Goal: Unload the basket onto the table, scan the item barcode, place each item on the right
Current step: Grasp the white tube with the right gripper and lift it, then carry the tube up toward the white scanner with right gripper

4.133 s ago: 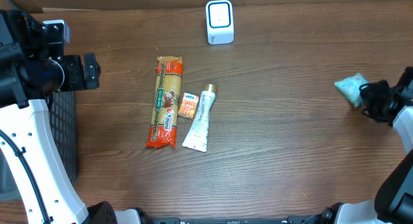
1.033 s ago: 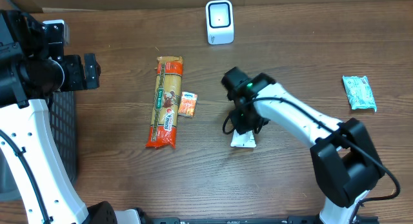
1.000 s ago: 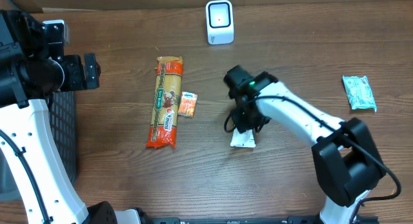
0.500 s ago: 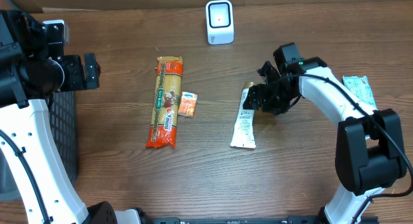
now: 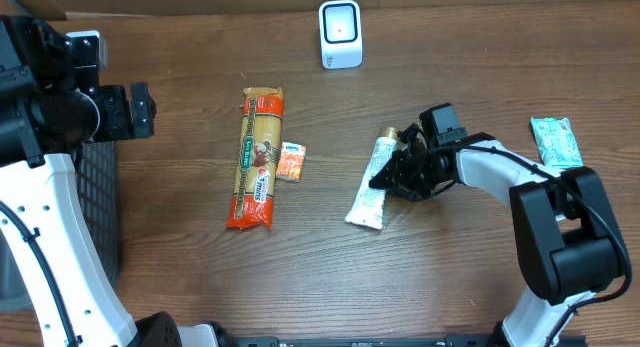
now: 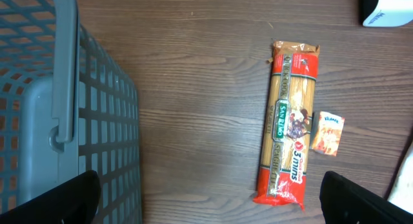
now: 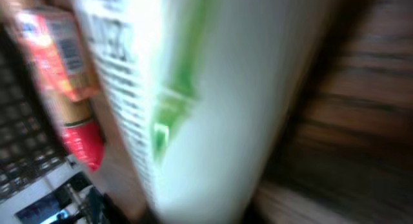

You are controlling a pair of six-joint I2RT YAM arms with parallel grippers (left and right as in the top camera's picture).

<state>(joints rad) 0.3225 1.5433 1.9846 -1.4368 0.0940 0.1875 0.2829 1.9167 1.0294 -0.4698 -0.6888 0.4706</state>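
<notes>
Overhead, nearest the robot's base, the white tube [image 5: 368, 192] lies flat on the table [image 5: 450, 277], gold cap pointing away and slightly right. The right gripper [image 5: 395, 175] sits low against the tube's right edge, near the cap end. Whether its jaws have closed on the tube cannot be told: from above the fingers hide behind the wrist, and the right wrist view is only a blurred close-up of the tube's white and green print [image 7: 213, 88].

Further out lie the pasta packet [image 5: 258, 159], the orange sachet [image 5: 291, 163] just beside it, and a teal packet [image 5: 556, 143] off to the right. The left gripper [image 6: 210, 199] hangs beside the basket [image 6: 39, 121], fingers spread wide, holding nothing.

At the far edge stands the scanner [image 5: 340, 33], well apart from the tube. So the scan looks not yet done: the tube remains to be grasped securely, lifted, carried there and its barcode presented.
</notes>
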